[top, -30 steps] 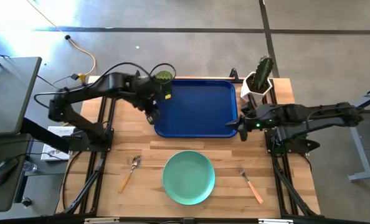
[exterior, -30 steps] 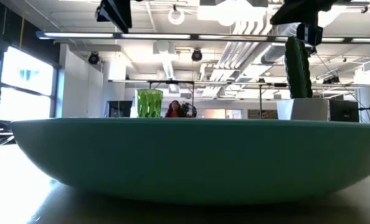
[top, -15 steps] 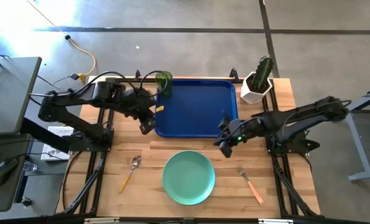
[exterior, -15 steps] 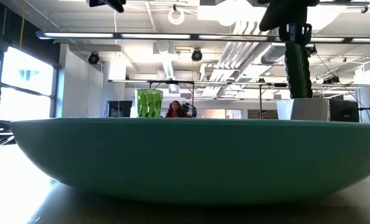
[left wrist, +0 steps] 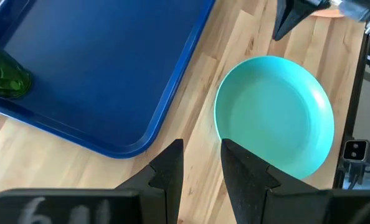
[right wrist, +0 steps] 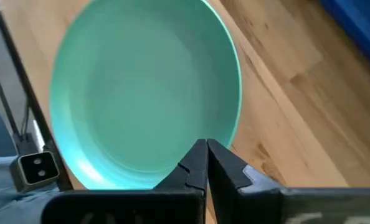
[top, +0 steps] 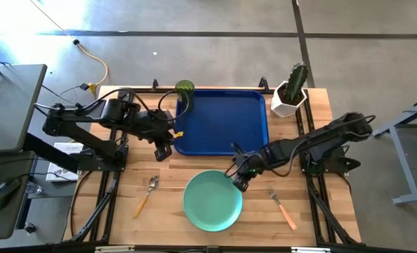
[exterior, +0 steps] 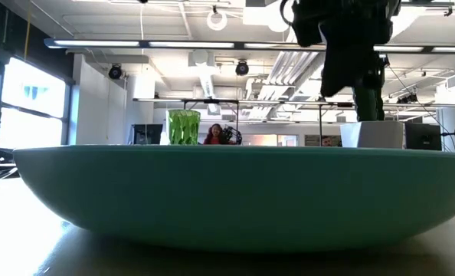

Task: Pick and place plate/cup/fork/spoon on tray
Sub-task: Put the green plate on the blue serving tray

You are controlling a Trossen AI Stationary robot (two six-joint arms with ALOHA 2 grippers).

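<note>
The mint-green plate (top: 213, 200) lies flat on the wooden table, just in front of the dark-blue tray (top: 226, 119). The green cup (top: 184, 90) stands upright in the tray's far left corner. On the table, the spoon (top: 147, 195) lies left of the plate and the fork (top: 282, 208) lies to its right. My right gripper (right wrist: 205, 144) is shut and slants down over the plate's far right rim (right wrist: 233, 93), above it in the low view. My left gripper (left wrist: 202, 146) hangs open and empty by the tray's near left corner (left wrist: 135, 146).
A white pot with a green cactus (top: 291, 91) stands at the table's far right corner, beside the tray. Black frame rails run along both table sides. Bare wood (top: 173, 169) shows between the tray and the plate.
My right gripper has swung from the tray's near right corner toward the table's near edge and left, sinking and tipping further down, until it is over the plate's far right rim; it has stayed shut. My left gripper has drawn back from the cup along the tray's left edge.
</note>
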